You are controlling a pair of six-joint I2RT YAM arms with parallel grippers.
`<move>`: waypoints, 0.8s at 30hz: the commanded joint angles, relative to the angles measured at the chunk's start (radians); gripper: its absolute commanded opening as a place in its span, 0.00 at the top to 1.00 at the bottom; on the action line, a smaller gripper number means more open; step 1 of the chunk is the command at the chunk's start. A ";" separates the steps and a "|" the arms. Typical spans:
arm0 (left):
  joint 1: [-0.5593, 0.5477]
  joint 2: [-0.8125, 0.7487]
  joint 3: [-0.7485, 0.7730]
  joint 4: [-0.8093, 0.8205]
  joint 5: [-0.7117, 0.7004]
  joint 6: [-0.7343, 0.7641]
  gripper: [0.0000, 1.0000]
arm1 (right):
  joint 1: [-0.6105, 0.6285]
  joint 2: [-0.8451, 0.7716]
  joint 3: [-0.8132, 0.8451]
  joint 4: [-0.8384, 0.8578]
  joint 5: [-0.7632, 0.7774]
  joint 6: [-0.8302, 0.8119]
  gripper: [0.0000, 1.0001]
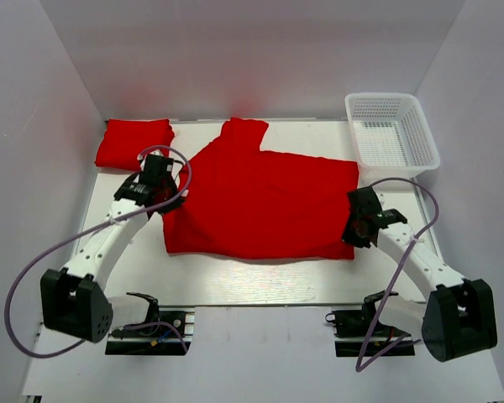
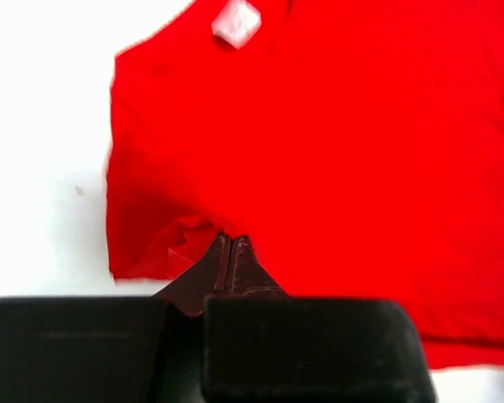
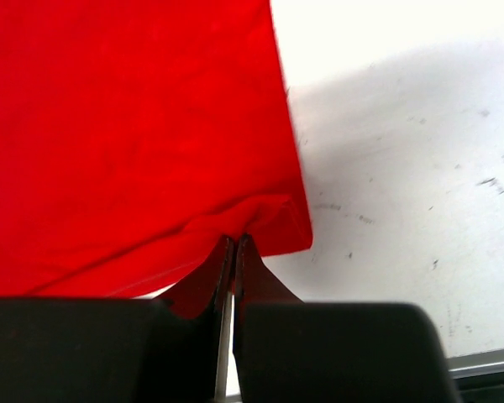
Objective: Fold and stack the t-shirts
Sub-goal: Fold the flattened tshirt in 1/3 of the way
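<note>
The spread t-shirt (image 1: 260, 201) lies flat in the middle of the white surface (image 1: 260, 281). Its long axis runs side to side across the top view, with the neck end toward the left arm and the hem end toward the right arm. Its white neck label (image 2: 237, 23) shows in the left wrist view, a little beyond the fingers. One sleeve (image 1: 244, 133) juts out toward the far edge of the surface, and the near edge of the shirt runs fairly straight. The left hand (image 2: 230, 245) is clenched, its two fingers pressed together with no gap. They pinch a small puckered ridge of red cloth at the neck-end edge, close to that end's near corner. The right hand (image 3: 233, 243) is likewise clamped, with only a thin slit between its fingers. It grips the hem end at its near corner, where the cloth bunches up slightly between the tips; it seems to hold more than one layer, though the blur makes that uncertain. The shirt therefore stretches between the two hands, one at either end, and most of its body lies beyond their fingertips. A folded t-shirt (image 1: 134, 143) sits apart in the far left corner of the surface. A white mesh basket (image 1: 385, 98) stands at the far right, just past the hem end.
</note>
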 commanded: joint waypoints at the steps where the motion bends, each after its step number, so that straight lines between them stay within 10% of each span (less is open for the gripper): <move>1: 0.006 0.036 0.075 0.079 -0.078 0.017 1.00 | -0.003 0.033 0.062 0.019 0.102 -0.009 1.00; 24: 0.006 0.291 0.146 0.495 -0.063 0.252 1.00 | -0.049 0.238 0.237 0.045 0.219 -0.058 1.00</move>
